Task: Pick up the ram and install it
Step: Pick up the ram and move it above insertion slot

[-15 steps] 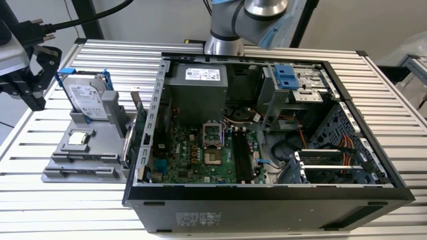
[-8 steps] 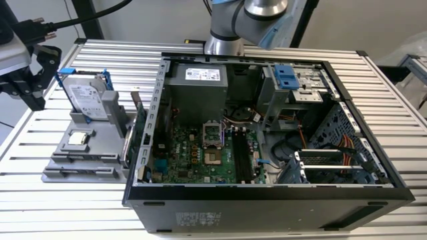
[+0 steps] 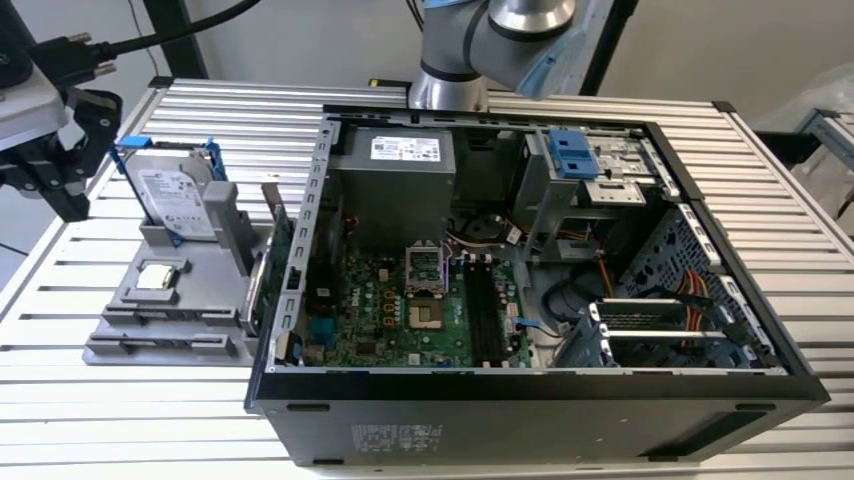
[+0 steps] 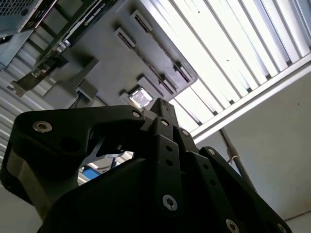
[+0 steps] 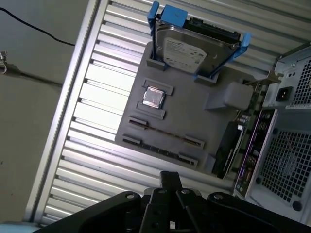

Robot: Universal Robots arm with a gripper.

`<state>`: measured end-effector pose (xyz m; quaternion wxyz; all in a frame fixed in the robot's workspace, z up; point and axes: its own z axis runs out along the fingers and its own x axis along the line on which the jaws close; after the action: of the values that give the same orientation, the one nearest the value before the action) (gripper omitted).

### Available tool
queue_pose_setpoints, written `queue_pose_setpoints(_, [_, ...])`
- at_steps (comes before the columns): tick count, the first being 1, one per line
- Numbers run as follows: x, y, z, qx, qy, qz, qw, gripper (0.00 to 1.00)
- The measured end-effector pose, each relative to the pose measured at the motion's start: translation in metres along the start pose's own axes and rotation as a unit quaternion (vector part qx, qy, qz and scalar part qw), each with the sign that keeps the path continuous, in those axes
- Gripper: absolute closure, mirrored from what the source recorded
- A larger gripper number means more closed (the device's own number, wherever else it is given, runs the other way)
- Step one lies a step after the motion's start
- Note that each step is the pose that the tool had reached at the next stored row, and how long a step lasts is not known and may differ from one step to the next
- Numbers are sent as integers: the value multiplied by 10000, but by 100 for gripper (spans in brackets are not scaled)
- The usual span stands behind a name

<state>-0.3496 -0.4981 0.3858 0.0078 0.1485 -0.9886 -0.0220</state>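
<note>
**Empty gripper beside the fixture, ram in its slot**

At the exterior view's left, the gripper [image 3: 64, 192] hangs beside the grey fixture [image 3: 127, 300], its fingers closed together on nothing. The ram [image 5: 165, 132] stands on edge in a fixture slot, near the processor [image 3: 158, 275]. The open computer case [image 3: 534, 390] sits at the right.

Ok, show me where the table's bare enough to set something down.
Bare slats of the table lie in front of the grey holder, behind the hard drive, and in a narrower strip at the exterior view's right of the computer case. The holder and the case's inside are crowded.
</note>
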Motion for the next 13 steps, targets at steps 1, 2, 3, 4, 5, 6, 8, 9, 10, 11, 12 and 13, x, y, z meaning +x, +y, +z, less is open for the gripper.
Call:
queue_pose_setpoints(1, [0, 0, 0, 0, 1, -27, 10000, 100])
queue_pose_setpoints(2, [-1, -1, 0, 1, 3, -54, 10000, 100])
queue_pose_setpoints(3, [-1, -1, 0, 1, 3, -75, 10000, 100])
queue_pose_setpoints(4, [0, -1, 0, 2, 5, -101, 9999, 100])
queue_pose_setpoints(5, [0, -1, 0, 2, 6, -124, 9999, 100])
queue_pose_setpoints(6, [0, -1, 0, 2, 7, -145, 9999, 100])
queue_pose_setpoints(8, [0, -1, 0, 2, 9, -189, 9998, 100])
queue_pose_setpoints(9, [1, -1, 0, 3, 10, -212, 9998, 100])
queue_pose_setpoints(10, [1, -1, 0, 3, 11, -233, 9997, 100])
queue_pose_setpoints(11, [1, -1, 0, 3, 12, -257, 9997, 100])
queue_pose_setpoints(12, [1, -1, 0, 3, 13, -278, 9996, 100])
queue_pose_setpoints(13, [2, 0, 0, 4, 14, -302, 9995, 100])
